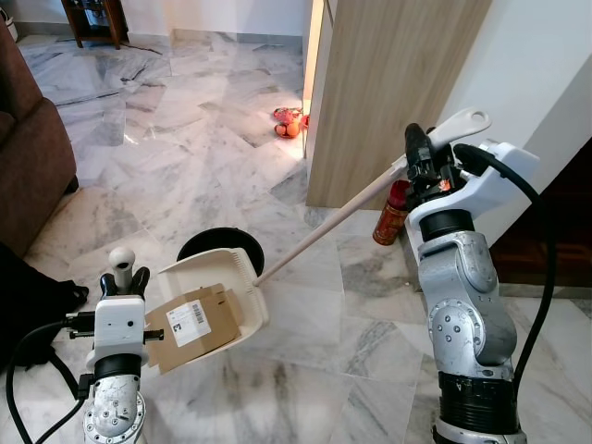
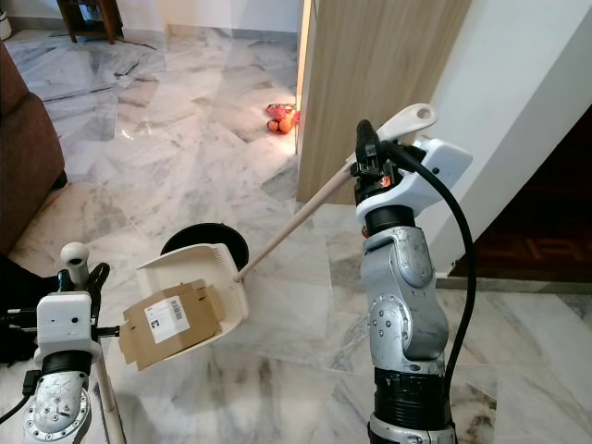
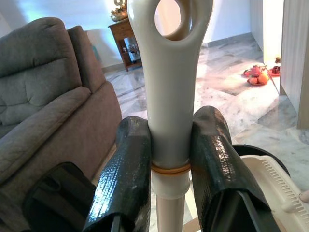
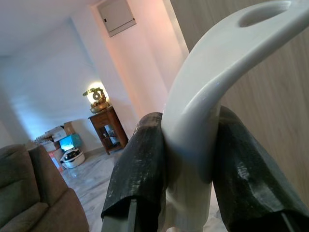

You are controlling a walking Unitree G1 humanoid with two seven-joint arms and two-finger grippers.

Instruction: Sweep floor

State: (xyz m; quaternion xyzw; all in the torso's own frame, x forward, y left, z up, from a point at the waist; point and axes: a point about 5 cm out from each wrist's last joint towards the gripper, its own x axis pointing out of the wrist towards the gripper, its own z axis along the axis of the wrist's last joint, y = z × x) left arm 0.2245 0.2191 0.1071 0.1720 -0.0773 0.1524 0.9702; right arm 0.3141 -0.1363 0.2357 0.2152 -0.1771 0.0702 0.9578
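Marble floor (image 1: pixel 213 111), brown sofa (image 1: pixel 28 148) left, cardboard (image 1: pixel 190 326) in dustpan (image 1: pixel 217 291)

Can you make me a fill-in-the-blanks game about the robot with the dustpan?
1. The flat piece of ____ with a white label lies in the cream dustpan.
2. The right hand is shut on the dustpan's long ____.
3. The left hand is shut on a cream ____ handle.
4. A red ____ stands on the floor by the wooden panel.

Missing words: cardboard; handle; broom; can
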